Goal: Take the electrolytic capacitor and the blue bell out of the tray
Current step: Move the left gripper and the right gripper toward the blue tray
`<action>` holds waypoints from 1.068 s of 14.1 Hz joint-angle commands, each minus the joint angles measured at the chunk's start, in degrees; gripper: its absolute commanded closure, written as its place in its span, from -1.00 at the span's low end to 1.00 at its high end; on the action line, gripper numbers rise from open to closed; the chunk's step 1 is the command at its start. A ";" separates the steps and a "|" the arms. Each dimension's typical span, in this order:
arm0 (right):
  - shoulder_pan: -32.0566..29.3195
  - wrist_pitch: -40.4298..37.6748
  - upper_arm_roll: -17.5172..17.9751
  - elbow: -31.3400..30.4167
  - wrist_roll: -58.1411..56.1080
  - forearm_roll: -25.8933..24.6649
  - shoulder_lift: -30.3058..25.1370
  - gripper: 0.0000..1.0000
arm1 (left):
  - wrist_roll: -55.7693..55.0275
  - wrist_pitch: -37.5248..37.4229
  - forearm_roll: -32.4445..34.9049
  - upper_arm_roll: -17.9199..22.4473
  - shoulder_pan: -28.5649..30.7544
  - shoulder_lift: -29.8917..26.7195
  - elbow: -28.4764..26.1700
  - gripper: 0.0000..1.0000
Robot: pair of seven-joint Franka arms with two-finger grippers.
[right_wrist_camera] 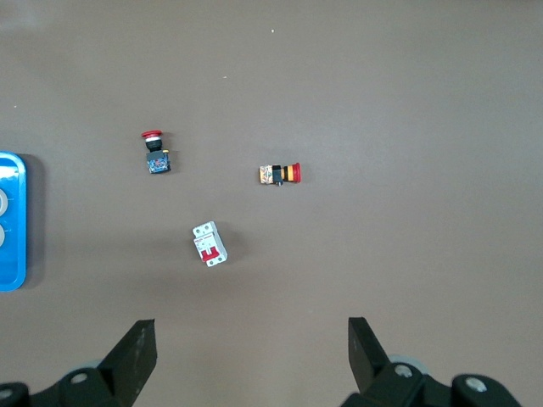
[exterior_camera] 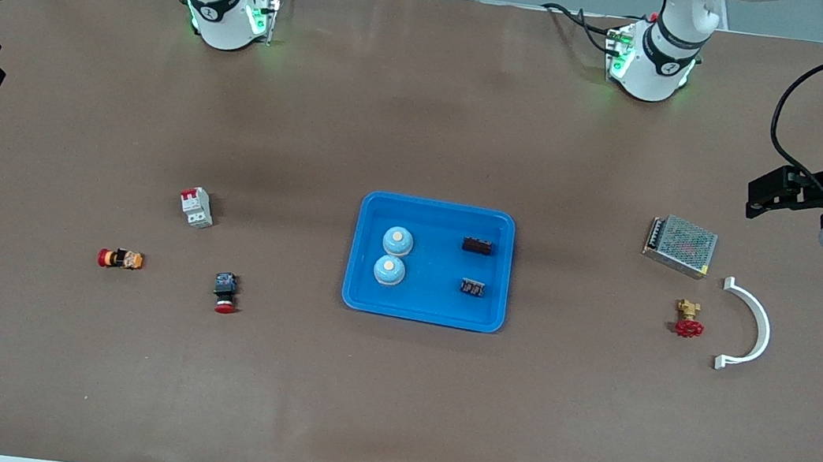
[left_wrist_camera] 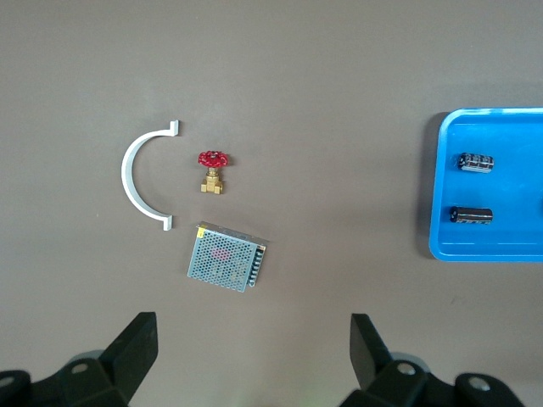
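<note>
Brown table (exterior_camera: 391, 387), blue tray (exterior_camera: 362, 300), and small bright parts at both ends.

In the tray sit two pale blue bells (exterior_camera: 393, 255) with cream tops and two black capacitors (exterior_camera: 475, 266), one showing light markings. Toward the left arm's end: a silver mesh-patterned power supply (exterior_camera: 681, 245), a red-handled brass valve (exterior_camera: 688, 318), a white curved bracket (exterior_camera: 750, 326). Toward the right arm's end: a white breaker (exterior_camera: 197, 207) with red switches, a red, yellow and black button (exterior_camera: 120, 259), a black switch (exterior_camera: 225, 292) with a red cap. Both grippers' fingers (left_wrist_camera: 136, 348) are black.
</note>
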 commanded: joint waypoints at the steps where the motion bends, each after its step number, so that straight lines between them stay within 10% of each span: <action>1: 0.11 -0.25 0.01 0.22 -0.58 -0.94 -0.11 -1.00 | -1.57 0.06 -0.11 -0.14 0.02 0.13 0.47 -1.00; 15: 2.12 0.89 0.19 3.55 1.00 0.03 5.15 -1.00 | -10.84 8.57 -0.63 -5.05 -0.94 -0.13 -9.18 -1.00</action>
